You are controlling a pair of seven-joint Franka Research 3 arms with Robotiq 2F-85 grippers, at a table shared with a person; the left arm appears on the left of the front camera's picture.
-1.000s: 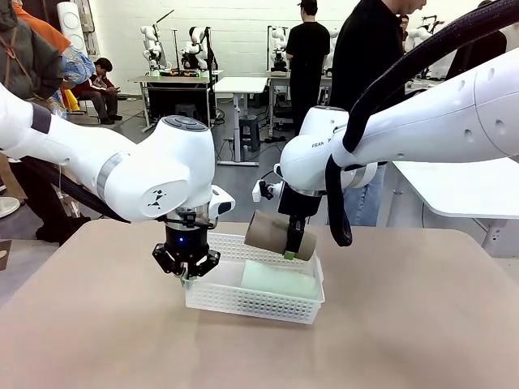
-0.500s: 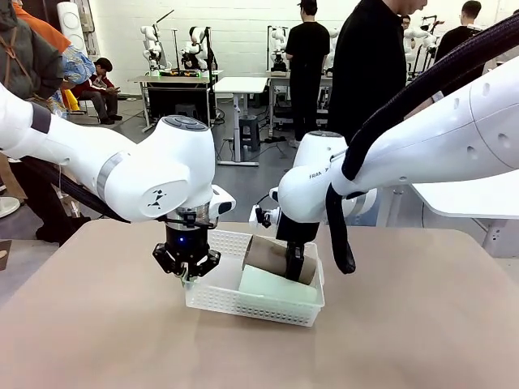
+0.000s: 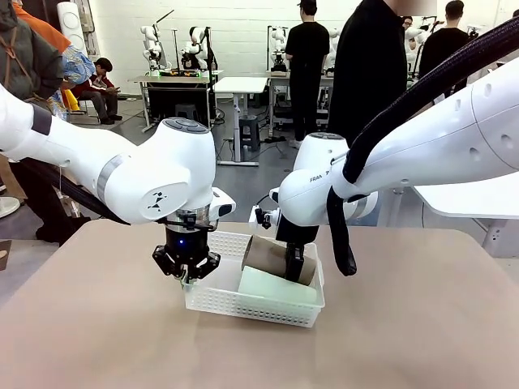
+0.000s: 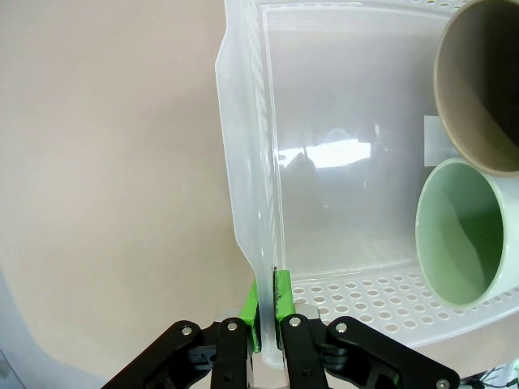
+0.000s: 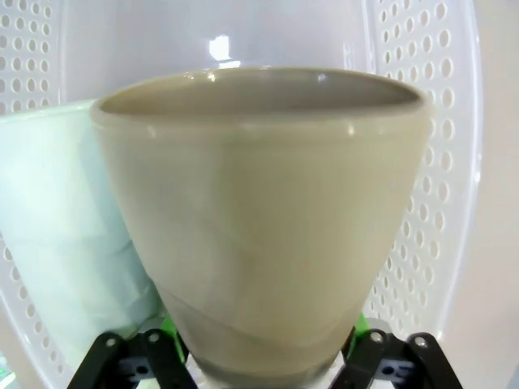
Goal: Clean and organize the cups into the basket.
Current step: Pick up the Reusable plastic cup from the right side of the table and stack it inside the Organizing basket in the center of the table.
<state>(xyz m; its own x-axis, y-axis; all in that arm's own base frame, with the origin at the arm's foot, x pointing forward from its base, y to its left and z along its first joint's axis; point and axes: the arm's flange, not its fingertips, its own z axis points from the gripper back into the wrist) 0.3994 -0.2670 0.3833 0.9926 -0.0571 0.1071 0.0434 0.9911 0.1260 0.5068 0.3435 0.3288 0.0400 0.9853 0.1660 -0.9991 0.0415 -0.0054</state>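
Note:
The white perforated basket point(image 3: 243, 304) sits mid-table. My left gripper point(image 3: 187, 275) is shut on its left wall; in the left wrist view the green pads pinch the thin rim point(image 4: 243, 162) at my left gripper point(image 4: 268, 312). Two cups lie on their sides inside. The mint green cup point(image 3: 272, 285) point(image 4: 466, 235) rests at the front, and the tan-brown cup point(image 3: 272, 258) point(image 4: 482, 81) leans behind it. My right gripper point(image 3: 293, 263) straddles the tan cup's base. In the right wrist view the tan cup point(image 5: 259, 219) lies between my right gripper point(image 5: 263, 340) fingers, beside the mint cup point(image 5: 57, 227). Whether the pads still press it is unclear.
A person in black point(image 3: 369, 65) stands at the table's far edge behind my right arm. The tan tabletop point(image 3: 405, 324) lies bare to the front and right of the basket. Other tables and people stand farther back.
My right arm has lowered the tan cup from above the basket down inside it, against the mint cup. The left gripper has held still on the basket wall.

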